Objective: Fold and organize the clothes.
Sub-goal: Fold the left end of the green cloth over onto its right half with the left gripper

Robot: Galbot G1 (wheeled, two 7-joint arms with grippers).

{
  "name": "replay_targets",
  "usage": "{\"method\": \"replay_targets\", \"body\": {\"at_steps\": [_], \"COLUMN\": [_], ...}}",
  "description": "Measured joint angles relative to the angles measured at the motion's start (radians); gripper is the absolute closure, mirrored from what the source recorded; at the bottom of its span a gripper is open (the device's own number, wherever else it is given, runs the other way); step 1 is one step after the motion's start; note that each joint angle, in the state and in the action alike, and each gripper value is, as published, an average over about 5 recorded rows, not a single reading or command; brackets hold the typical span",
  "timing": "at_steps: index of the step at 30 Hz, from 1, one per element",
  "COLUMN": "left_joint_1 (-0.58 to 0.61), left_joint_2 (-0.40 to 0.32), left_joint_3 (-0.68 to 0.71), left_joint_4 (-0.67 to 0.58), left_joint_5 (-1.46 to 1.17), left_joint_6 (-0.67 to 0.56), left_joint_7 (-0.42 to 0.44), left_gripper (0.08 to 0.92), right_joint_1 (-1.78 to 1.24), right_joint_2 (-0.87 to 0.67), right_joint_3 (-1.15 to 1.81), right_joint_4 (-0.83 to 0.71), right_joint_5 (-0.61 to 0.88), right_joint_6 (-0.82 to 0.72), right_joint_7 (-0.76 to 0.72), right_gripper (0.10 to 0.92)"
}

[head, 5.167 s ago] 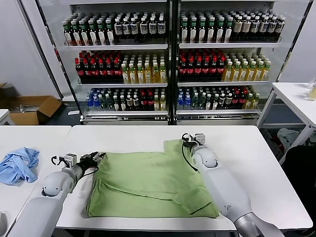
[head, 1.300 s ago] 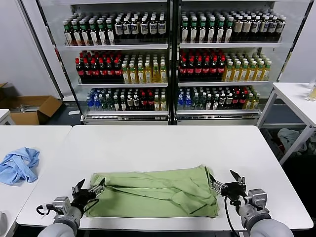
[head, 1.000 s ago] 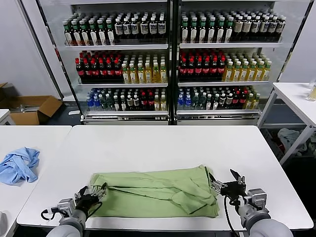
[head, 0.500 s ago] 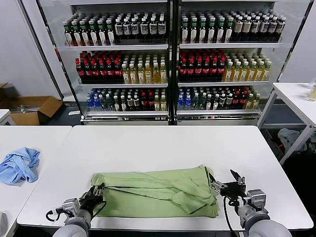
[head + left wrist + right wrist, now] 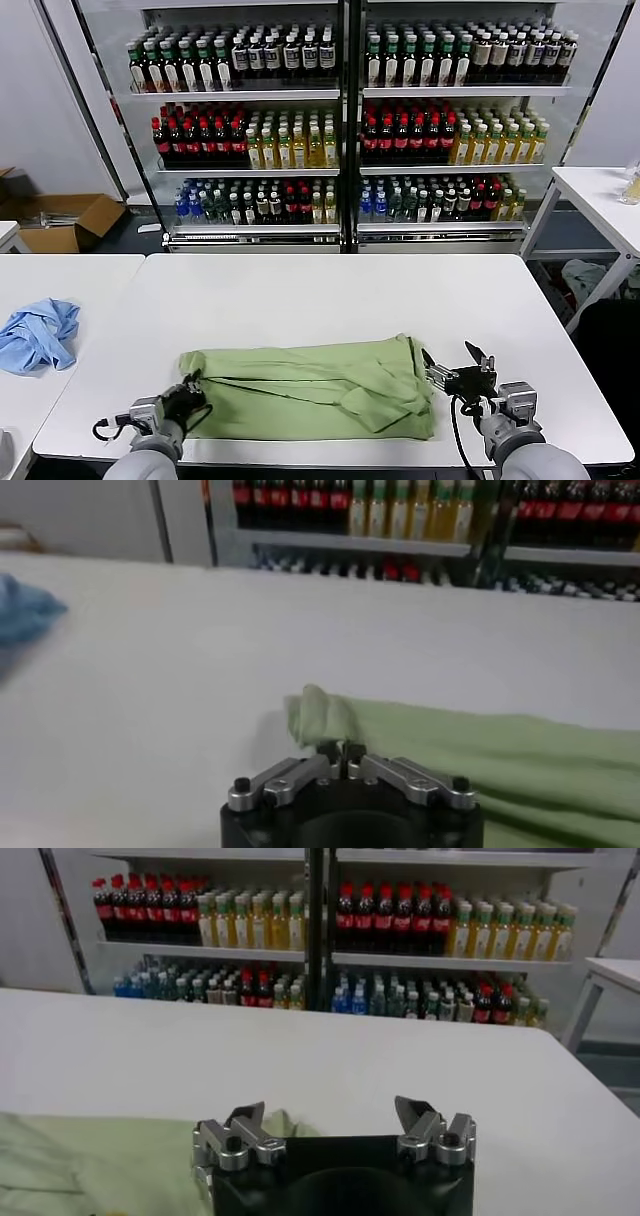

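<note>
The green shirt (image 5: pixel 310 390) lies folded into a long band across the near part of the white table (image 5: pixel 330 290), its long edges running from the robot's left to its right.

The left claw (image 5: pixel 188 393) sits low at the near left corner of the table, right at the left end of the shirt. In the left wrist view its 2 fingers (image 5: pixel 330 752) are drawn together and pinch a small raised fold of the shirt's (image 5: pixel 480 755) edge, so the cloth begins at its tips and stretches away to its right. To the left of this claw, well apart on a second table (image 5: pixel 60 275), rests a crumpled light blue garment (image 5: pixel 38 335).

The right claw (image 5: pixel 455 372) hovers at the other end of the shirt, just beside the right edge of the cloth. Its fingers stand spread apart with nothing between them; the right wrist view shows the 2 fingertips (image 5: pixel 245 1118) wide of each other, with the shirt (image 5: pixel 90 1158) lying on the side of its left finger and bare tabletop (image 5: pixel 400 1063) ahead of it.

Beyond both claws, past the far edge of the table, stand 2 glass-fronted coolers (image 5: pixel 345 120) with 3 visible shelves of bottles (image 5: pixel 300 145) in red, yellow, green and dark colours. Far to the left of the left claw, a cardboard box (image 5: pixel 65 222) sits on the floor.
</note>
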Motion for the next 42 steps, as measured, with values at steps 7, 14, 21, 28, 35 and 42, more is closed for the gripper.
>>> {"method": "replay_targets", "body": {"at_steps": [7,14,21,28,35,42], "left_joint_1": [0.038,0.053,0.042,-0.003,-0.063,-0.096], "left_joint_2": [0.061,0.107,0.068,-0.031,-0.103,-0.151], "left_joint_3": [-0.158,-0.294,-0.228,-0.049,0.078,0.158], "left_joint_4": [-0.019,-0.022,-0.105,-0.147,-0.132,-0.105], "left_joint_5": [0.095,0.140,0.057,-0.062,-0.129,-0.161], "left_joint_6": [0.039,0.066,0.076,0.073,0.062,0.055], "left_joint_7": [0.042,0.087,0.113,0.139,0.134,0.116], "left_gripper": [0.907,0.907,0.907,0.907,0.907,0.907], "right_joint_1": [0.017,0.026,0.020,0.006,-0.003,-0.001], "right_joint_2": [-0.008,-0.005,0.002,-0.009,-0.008,-0.005], "right_joint_3": [-0.003,-0.007,-0.005,0.012,0.020,0.024], "right_joint_4": [-0.009,-0.010,-0.010,-0.001,0.003,0.004], "right_joint_5": [-0.001,-0.006,-0.021,-0.026,-0.033,-0.038], "right_joint_6": [0.000,0.000,0.000,0.000,0.000,0.000], "right_joint_7": [-0.003,-0.006,-0.009,-0.011,-0.012,-0.013], "right_gripper": [0.203,0.202,0.203,0.203,0.202,0.203]}}
